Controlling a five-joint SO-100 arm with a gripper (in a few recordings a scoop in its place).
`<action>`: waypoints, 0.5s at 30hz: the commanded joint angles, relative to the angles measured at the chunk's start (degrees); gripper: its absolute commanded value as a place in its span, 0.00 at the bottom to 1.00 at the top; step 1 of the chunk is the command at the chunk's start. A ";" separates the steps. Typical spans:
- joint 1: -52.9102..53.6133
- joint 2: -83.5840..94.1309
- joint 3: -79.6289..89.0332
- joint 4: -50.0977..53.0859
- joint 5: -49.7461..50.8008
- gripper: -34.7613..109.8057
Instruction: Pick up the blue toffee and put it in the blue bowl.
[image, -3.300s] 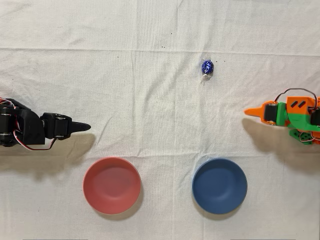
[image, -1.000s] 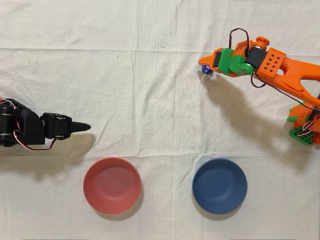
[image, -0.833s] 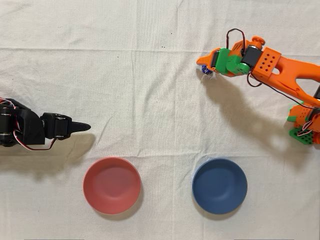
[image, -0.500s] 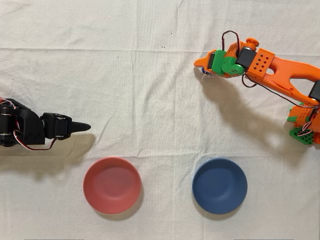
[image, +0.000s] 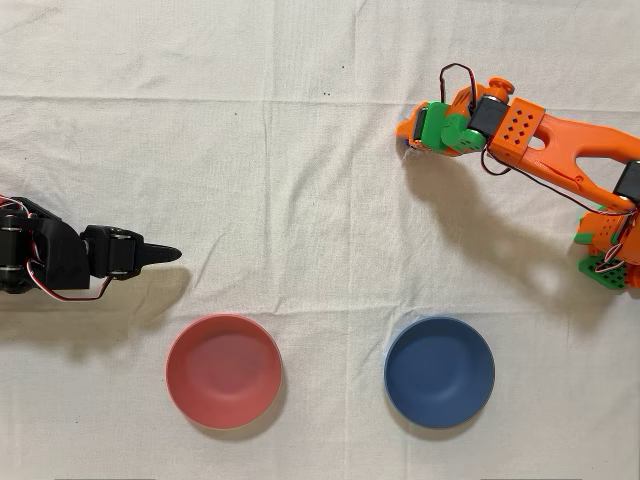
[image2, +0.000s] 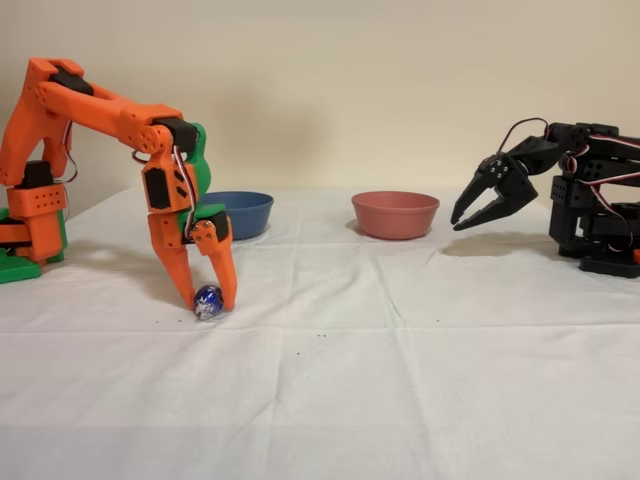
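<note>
Both views are evenly and softly lit, with no harsh glare. In the overhead view, the orange plastic arm (image: 560, 160) throws a diffuse grey shadow down and left onto the creased white cloth (image: 300, 180). The fixed view is warmer, slightly soft, and its beige back wall (image2: 380, 80) darkens toward the corners.

A table (image: 300, 150) covered by a creased white cloth is seen; on it lie the blue toffee (image2: 208, 302), the blue bowl (image: 439, 372) and a red-pink bowl (image: 223, 370).
</note>
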 joint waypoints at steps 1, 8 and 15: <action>1.23 1.85 -1.85 0.26 -1.32 0.38; 1.67 3.34 -0.79 0.26 -2.11 0.37; 1.23 8.26 1.85 0.26 -4.04 0.36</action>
